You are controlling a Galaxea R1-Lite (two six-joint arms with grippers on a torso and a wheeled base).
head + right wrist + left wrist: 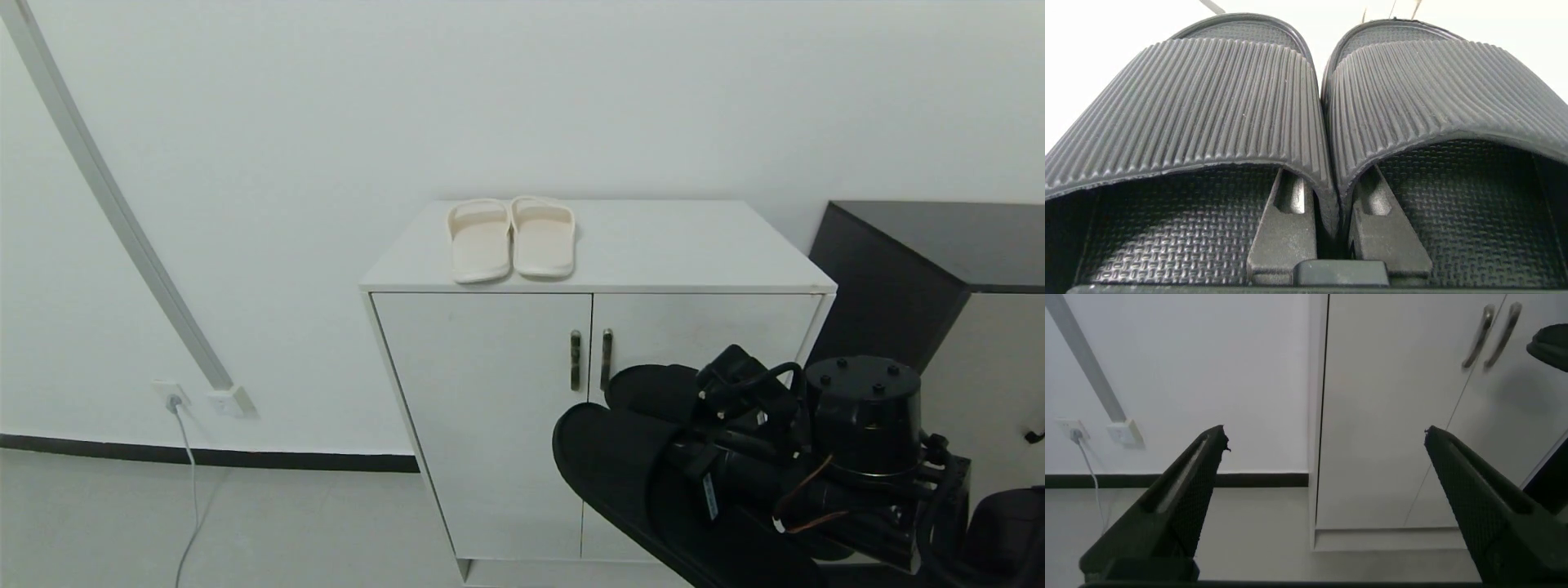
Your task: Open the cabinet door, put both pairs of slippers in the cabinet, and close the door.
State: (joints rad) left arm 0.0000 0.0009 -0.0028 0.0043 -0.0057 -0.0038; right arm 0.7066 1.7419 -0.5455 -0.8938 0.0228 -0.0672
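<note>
Beyond the left end effector (1324,434) rises a plain white wall (326,98). A slanting grey conduit strip (106,196) crosses it and ends at a white junction box (233,402). Just beside the box is a white wall socket (170,395), whose grey cable (192,490) hangs to the pale grey floor (122,531). A black skirting band (204,457) edges the wall. Right of the right end effector (690,453) stands a black-topped cabinet with a pale front (939,245).

Ribbed matt black slippers (1241,106), smooth cream slippers (543,241), matt white cabinet (482,425)

White wall (326,122), slanted grey conduit (120,196), wall socket (171,396) — grey cable (192,490) plugged in, dark cabinet (939,237) at right
</note>
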